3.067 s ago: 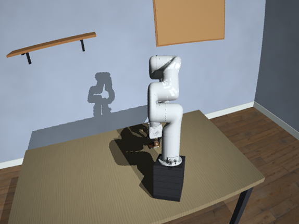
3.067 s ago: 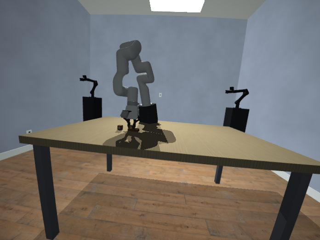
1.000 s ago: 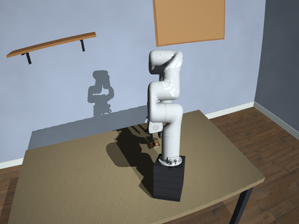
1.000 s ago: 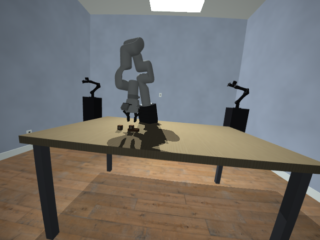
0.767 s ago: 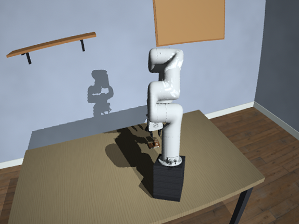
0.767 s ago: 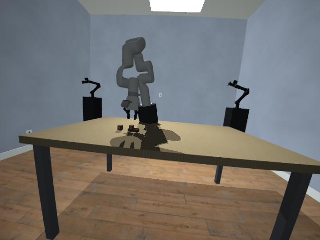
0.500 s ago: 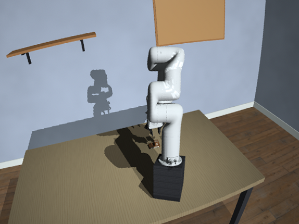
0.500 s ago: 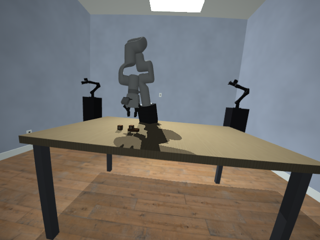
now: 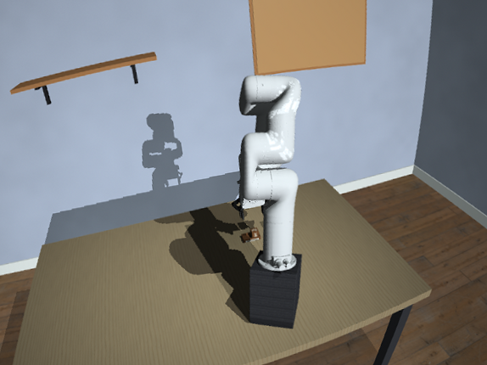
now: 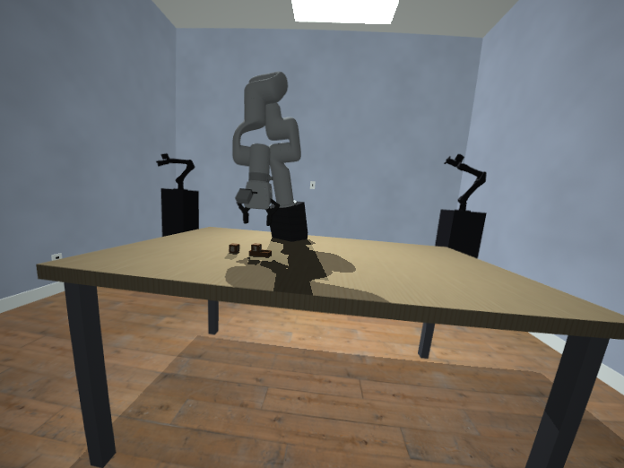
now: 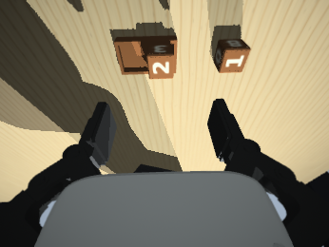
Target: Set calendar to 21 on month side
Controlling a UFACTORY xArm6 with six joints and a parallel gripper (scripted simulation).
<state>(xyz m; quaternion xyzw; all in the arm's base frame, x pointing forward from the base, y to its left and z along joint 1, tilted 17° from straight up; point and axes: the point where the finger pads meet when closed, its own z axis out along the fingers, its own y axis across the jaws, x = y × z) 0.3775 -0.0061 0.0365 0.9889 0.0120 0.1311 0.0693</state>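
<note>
In the wrist view a small brown tray (image 11: 143,53) lies on the table with one cube (image 11: 162,61) standing in its right half, showing a 2 on top and a 3 on an upright side. The tray's left half is empty. A second cube (image 11: 231,56) stands on the table to the right of the tray, apart from it, showing a 1 on top. My gripper (image 11: 161,112) hangs above the table, nearer to me than both cubes, with its fingers wide open and nothing between them. In the exterior view the tray (image 10: 262,252), the loose cube (image 10: 234,247) and the gripper (image 10: 257,211) are small.
The arm's black base block (image 9: 276,294) stands on the table close to the tray (image 9: 251,235). Two small black arms on pedestals (image 10: 179,210) (image 10: 460,231) stand beyond the table. The arm casts a dark shadow over the tray's side.
</note>
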